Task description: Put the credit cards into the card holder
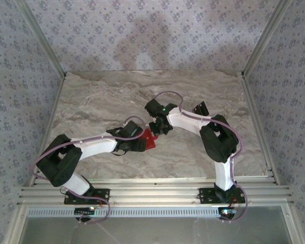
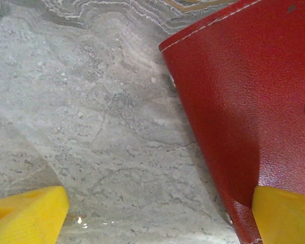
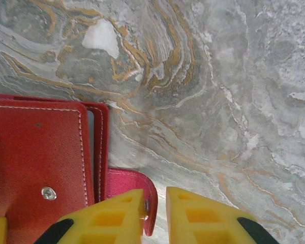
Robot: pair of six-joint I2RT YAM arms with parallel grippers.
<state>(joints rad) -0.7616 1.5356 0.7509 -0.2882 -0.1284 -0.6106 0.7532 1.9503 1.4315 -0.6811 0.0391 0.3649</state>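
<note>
Card holder (image 3: 35,152), folded, contents hidden, touches spread left end effector (image 2: 155,219); right end effector (image 3: 155,207) state unclear.

1. The card holder (image 3: 35,152) is coloured deep red, edged with pale stitching and marked with a small silver stud; a pinker red is seen on its tab (image 3: 127,180) at the lower centre.
2. The table (image 3: 218,76) is patterned like marble: grey, streaked with ochre and white veins, with a white patch at the upper left.
3. The fingers (image 2: 25,216) of the left gripper (image 2: 155,229) are coloured bright yellow.
4. The fingers (image 3: 203,218) of the right gripper (image 3: 155,218) are yellow too, marked with black patches.
5. The arms (image 1: 99,146) are finished in white with black joints and trailed by purple cables (image 1: 168,92).
6. The walls (image 1: 142,30) are papered in grey-blue, printed with small repeated floral motifs.
</note>
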